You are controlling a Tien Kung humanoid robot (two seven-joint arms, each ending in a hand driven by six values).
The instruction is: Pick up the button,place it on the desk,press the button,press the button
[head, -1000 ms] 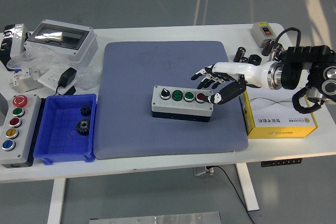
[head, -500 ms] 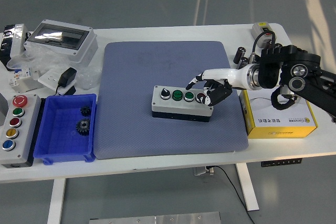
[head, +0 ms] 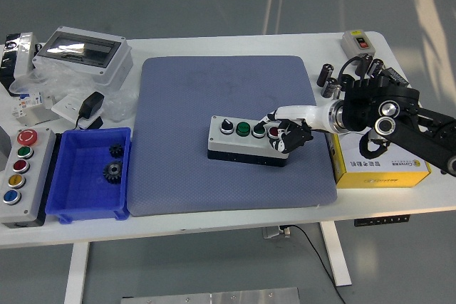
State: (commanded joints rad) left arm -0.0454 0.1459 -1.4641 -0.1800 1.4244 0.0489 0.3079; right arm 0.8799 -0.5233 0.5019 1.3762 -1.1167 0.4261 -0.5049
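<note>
Right hand (head: 287, 129) reaches in low from the right, index finger extended, other fingers curled, fingertip on the button box (head: 248, 141) at its right end; box labels unreadable.

Right arm (head: 399, 115): black, chunky segmented housing, round silver-ringed joint caps on the side, black cable looping under the forearm. Silver cuff at the wrist. Right hand (head: 291, 127): white shell on the back and palm, black finger segments and tips. Left arm isn't visible.
</note>
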